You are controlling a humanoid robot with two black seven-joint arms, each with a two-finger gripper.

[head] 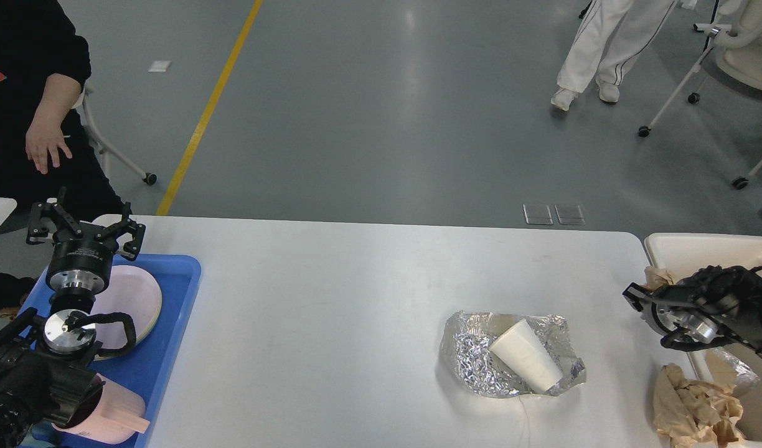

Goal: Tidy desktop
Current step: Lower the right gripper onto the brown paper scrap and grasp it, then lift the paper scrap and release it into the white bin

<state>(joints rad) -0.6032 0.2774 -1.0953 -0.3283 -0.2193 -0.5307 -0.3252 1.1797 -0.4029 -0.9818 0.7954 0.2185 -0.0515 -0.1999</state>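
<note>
1. My left gripper [85, 229] hangs over the blue plastic tray [169, 348], jaws released.
2. Right gripper [636, 292]: jaws' state I cannot tell.
3. White rectangular desk [331, 311] spans the middle, carrying crumpled silver foil [474, 354].

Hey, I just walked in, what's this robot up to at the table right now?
It is clearing a white desktop. A paper cup lies on its side on crumpled foil, untouched. The right gripper is at the cream bin with a scrap of brown paper at its tip; more crumpled brown paper lies at the table's right edge. The left gripper hangs open over a blue tray holding a pink plate.
</note>
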